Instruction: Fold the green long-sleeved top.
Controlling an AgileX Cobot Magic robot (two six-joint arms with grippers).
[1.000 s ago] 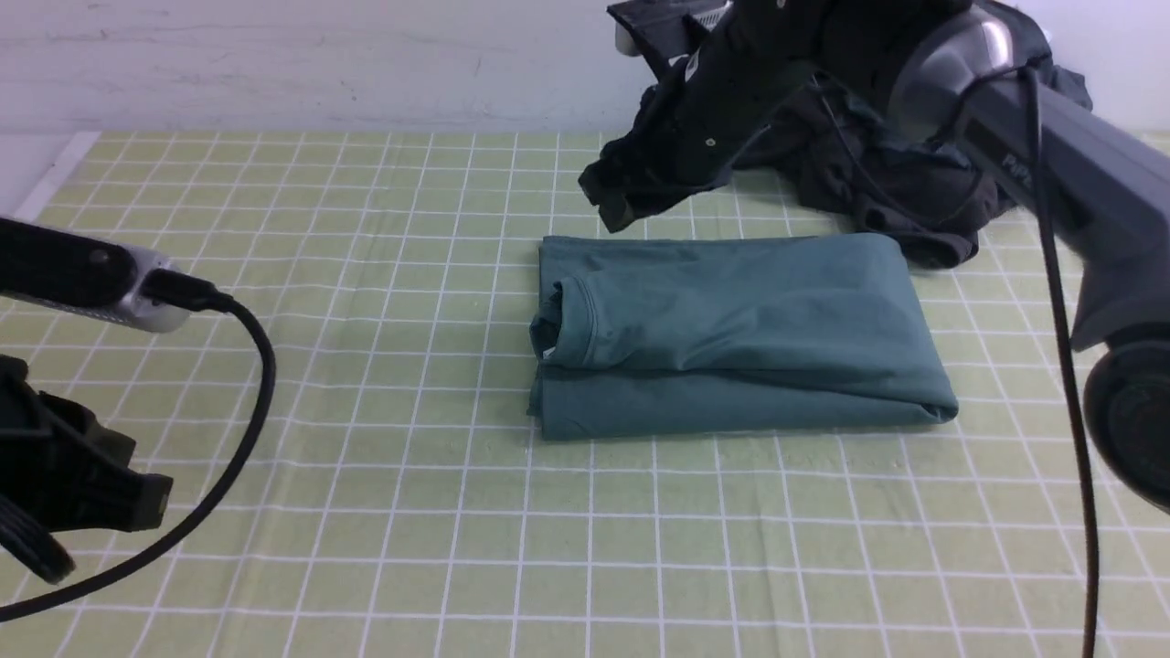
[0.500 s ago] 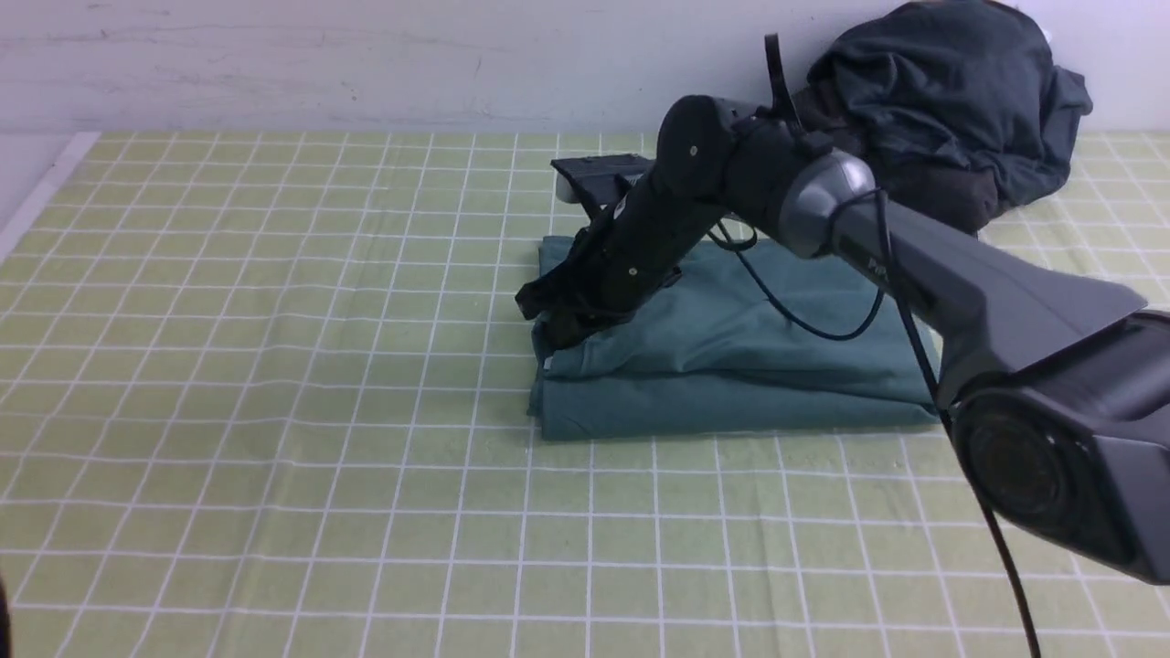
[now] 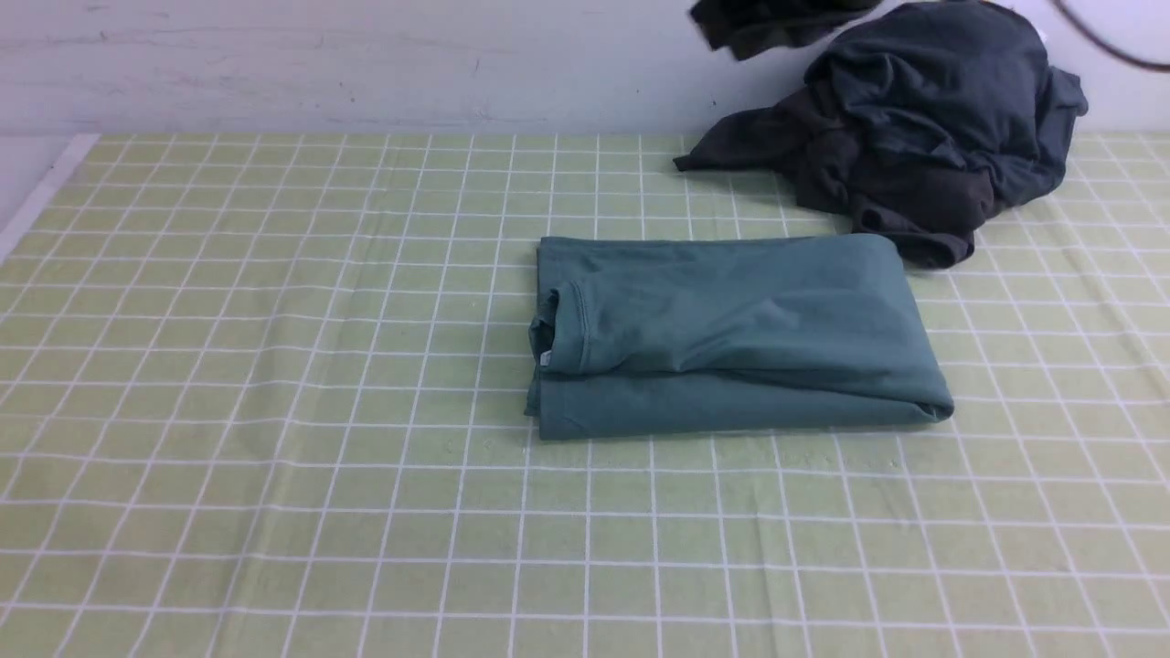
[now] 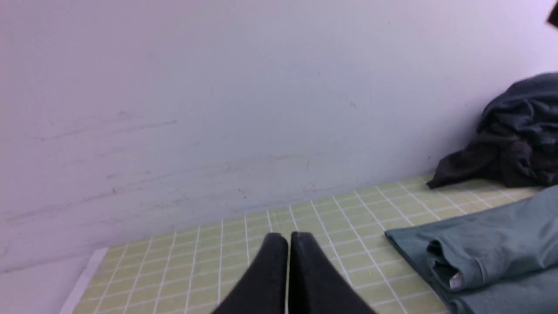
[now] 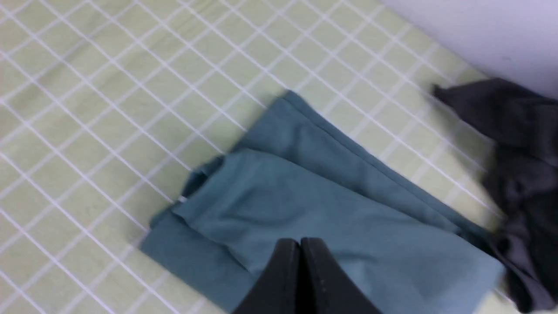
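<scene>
The green long-sleeved top (image 3: 731, 334) lies folded into a flat rectangle on the checked cloth, right of centre. Its ribbed neck and white label (image 3: 546, 359) face left. It also shows in the left wrist view (image 4: 492, 248) and the right wrist view (image 5: 314, 209). My left gripper (image 4: 287, 237) is shut and empty, above the cloth to the left of the top's neck end. My right gripper (image 5: 300, 242) is shut and empty, raised above the top. In the front view only a dark part of the right arm (image 3: 777, 23) shows at the top edge.
A dark charcoal-grey heap of clothing (image 3: 923, 119) lies at the back right against the wall, just behind the top's far right corner. It also shows in the left wrist view (image 4: 514, 139) and the right wrist view (image 5: 523, 165). The yellow-green checked cloth (image 3: 274, 411) covers the table.
The right arm, over the top's neck end half a second ago, has lifted up and away, almost out of the front view. The left arm left that view earlier. The top has not moved.
</scene>
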